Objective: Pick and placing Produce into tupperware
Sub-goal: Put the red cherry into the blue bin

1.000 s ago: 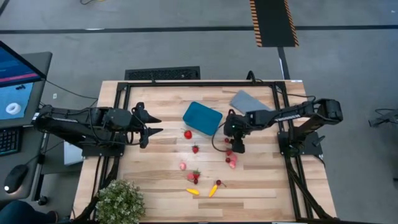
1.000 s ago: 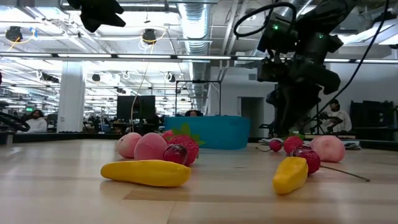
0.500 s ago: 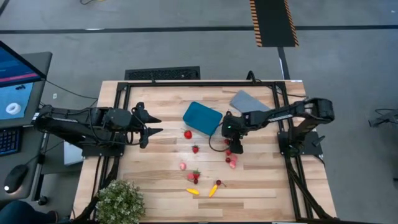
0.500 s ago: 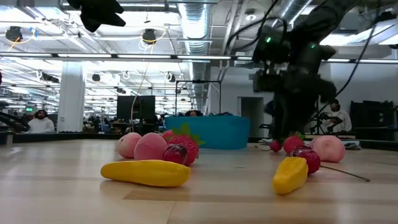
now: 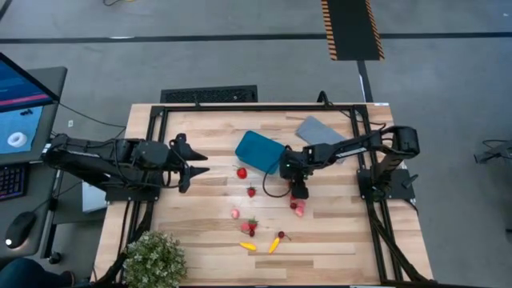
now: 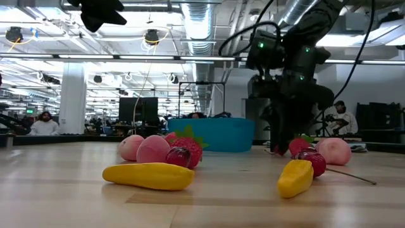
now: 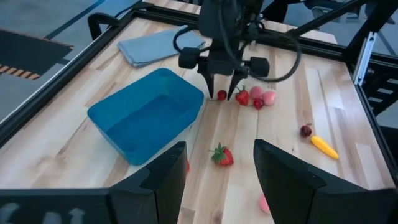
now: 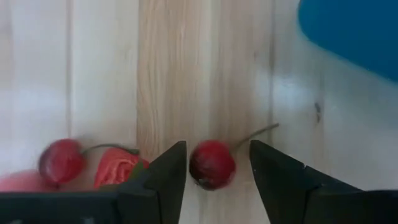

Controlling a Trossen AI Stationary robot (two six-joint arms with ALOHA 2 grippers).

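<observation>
Wooden table (image 5: 320, 232), right gripper (image 7: 224, 94) straddling cherry (image 8: 212, 163)

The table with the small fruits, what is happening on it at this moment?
The right gripper is down on the table beside the blue tupperware, its open fingers on either side of a red cherry, not yet closed on it. The container looks empty; the other produce lies scattered on the wood. The left gripper waits open over the table's left side.
</observation>
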